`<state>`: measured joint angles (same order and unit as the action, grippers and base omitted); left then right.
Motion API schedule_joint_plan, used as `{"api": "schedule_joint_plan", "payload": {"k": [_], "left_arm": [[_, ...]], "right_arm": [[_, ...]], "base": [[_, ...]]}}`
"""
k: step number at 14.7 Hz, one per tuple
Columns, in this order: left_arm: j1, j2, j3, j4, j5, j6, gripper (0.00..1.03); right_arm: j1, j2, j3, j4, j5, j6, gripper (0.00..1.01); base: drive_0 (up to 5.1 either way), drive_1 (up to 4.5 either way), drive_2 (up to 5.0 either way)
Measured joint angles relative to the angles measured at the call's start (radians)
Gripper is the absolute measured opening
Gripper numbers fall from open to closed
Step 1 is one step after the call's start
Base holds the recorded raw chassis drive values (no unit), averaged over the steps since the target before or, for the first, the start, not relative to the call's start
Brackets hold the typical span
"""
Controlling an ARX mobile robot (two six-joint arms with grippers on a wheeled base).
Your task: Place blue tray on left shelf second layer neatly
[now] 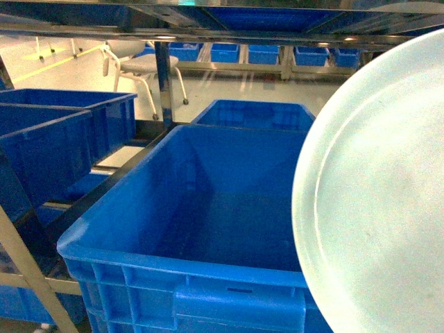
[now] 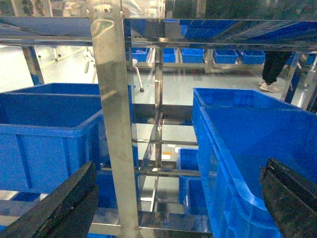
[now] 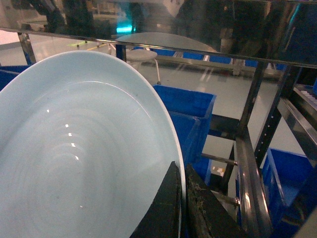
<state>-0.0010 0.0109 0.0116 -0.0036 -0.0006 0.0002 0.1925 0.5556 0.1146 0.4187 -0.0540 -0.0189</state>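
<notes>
In front of the big blue crate (image 1: pixel 201 229) on the rack, the right hand (image 3: pixel 182 208) pinches the blue tray (image 3: pixel 79 153) by its rim, tilted; that thin edge grip could slip. Left hand (image 2: pixel 168 198) spread, empty.

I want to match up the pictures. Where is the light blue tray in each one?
Head: the blue tray fills the right side, tilted up on edge.
Left wrist: not in it.
Right wrist: it fills the left and middle, its rim pinched by the right hand.
Shared landmark: the white stool on the floor behind the rack shows in all three views.
</notes>
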Motion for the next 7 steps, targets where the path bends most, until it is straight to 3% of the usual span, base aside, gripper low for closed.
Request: {"api": "schedule_joint_plan", "payload": {"k": [5, 7], "left_arm": [[0.000, 0.000, 0.000, 0.000, 0.000, 0.000, 0.98], [0.000, 0.000, 0.000, 0.000, 0.000, 0.000, 0.98]], "right_arm": [[0.084, 0.636, 0.147, 0.485, 0.064, 0.003, 0.02], [0.156, 0.988, 0.275, 0.629, 0.106, 0.005, 0.02]], "base": [[0.0, 0.00, 0.0], [0.0, 0.00, 0.0]]}}
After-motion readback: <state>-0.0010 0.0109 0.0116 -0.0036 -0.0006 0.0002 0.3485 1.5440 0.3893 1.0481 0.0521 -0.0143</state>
